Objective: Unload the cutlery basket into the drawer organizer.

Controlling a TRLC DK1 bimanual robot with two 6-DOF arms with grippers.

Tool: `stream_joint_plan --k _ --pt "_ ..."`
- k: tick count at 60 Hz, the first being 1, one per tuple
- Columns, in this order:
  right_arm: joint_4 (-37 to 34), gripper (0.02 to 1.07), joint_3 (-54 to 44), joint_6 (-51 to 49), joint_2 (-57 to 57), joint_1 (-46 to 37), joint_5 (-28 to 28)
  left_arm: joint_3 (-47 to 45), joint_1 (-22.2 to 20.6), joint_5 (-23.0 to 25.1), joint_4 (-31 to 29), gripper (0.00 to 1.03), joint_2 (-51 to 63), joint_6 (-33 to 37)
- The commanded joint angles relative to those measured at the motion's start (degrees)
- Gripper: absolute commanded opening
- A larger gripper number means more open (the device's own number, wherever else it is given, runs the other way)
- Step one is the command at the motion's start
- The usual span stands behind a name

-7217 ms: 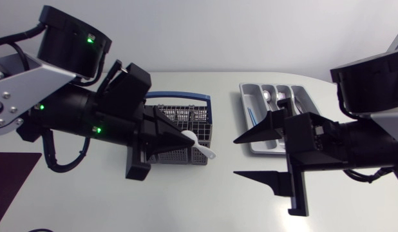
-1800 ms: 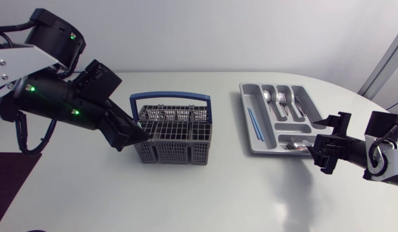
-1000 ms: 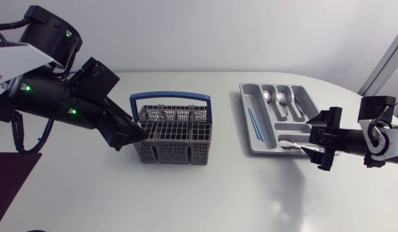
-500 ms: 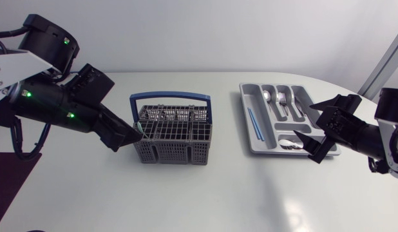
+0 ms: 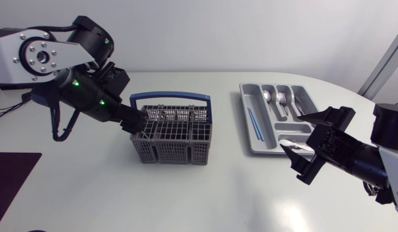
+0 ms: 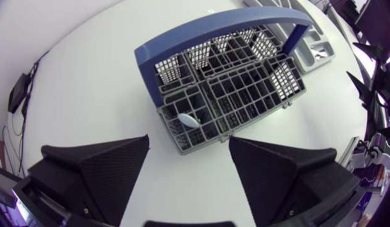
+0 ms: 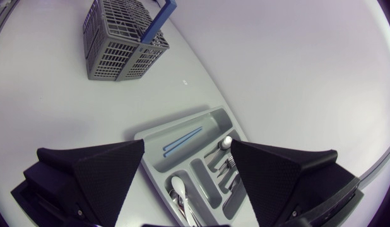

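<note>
The grey wire cutlery basket (image 5: 173, 145) with a blue handle (image 5: 170, 96) stands at the table's middle left. My left gripper (image 5: 140, 122) hovers open at its left end. In the left wrist view the basket (image 6: 245, 88) lies just ahead of the open left gripper (image 6: 189, 142), and a white spoon (image 6: 189, 118) rests in a near compartment. The grey drawer organizer (image 5: 245, 109) at the right holds blue sticks (image 5: 253, 122), metal cutlery (image 5: 281, 98) and a white spoon (image 5: 293, 143). My right gripper (image 5: 289, 131) hangs open at its front end, nothing between the fingers.
In the right wrist view the organizer (image 7: 142, 135) lies under the open right gripper (image 7: 188, 144), with the blue sticks (image 7: 182, 142) and spoons (image 7: 181, 189) in its slots and the basket (image 7: 122, 38) farther off. A dark mat (image 5: 12, 169) lies at the front left corner.
My right gripper has drawn back from the organizer's front compartment toward the table's front. My left arm has swung round, its gripper still at the basket's left end.
</note>
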Motion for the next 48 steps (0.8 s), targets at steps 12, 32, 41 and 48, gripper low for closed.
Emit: stream_joint_plan --k 12,32,41,48 --pt "-3.9 1.01 -2.5 1.3 -5.2 1.0 0.9 4.2 -1.8 -1.6 -0.7 0.87 3.3 -5.6" --pt "-8.4 1.01 -2.3 1.2 -9.5 1.4 0.5 5.2 -0.6 -3.4 1.4 0.81 7.7 -5.4" --pt "-8.8 1.01 -3.0 0.9 -10.1 1.4 0.5 5.4 -0.9 -4.0 1.4 0.78 8.4 -5.4" --pt "-8.9 1.01 -3.2 0.9 -10.4 1.4 0.5 5.2 -1.0 -4.0 1.4 0.65 8.3 -5.6"
